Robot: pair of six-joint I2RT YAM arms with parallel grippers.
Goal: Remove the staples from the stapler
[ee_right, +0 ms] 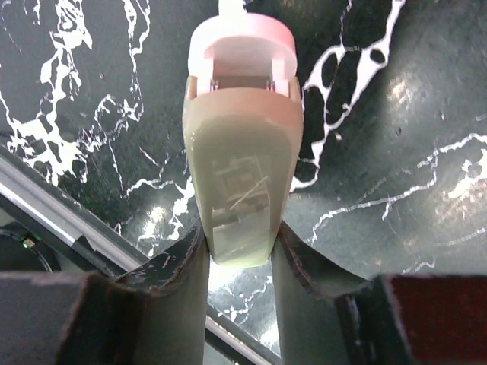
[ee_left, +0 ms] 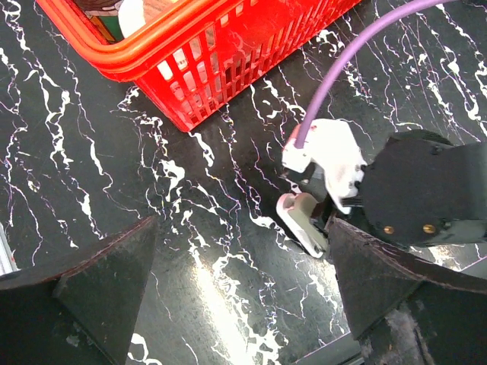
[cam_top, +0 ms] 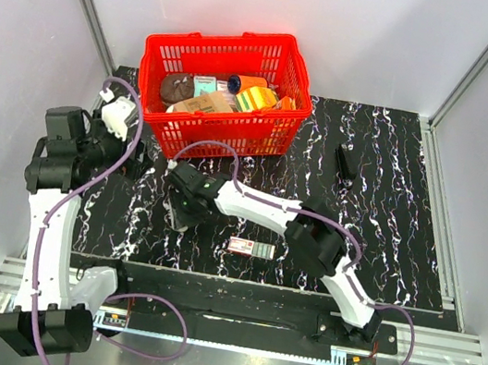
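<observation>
my right gripper pinches the stapler at one end; left gripper spread wide, apart; risk: shallow hold, stapler may pivot when pulled on

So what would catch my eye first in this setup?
The bright red basket full of packets, at the back of the black marbled table, stands out first. Next comes the right gripper, pinching a pale pink stapler left of the table's middle, with the left gripper wide open beside it.
</observation>
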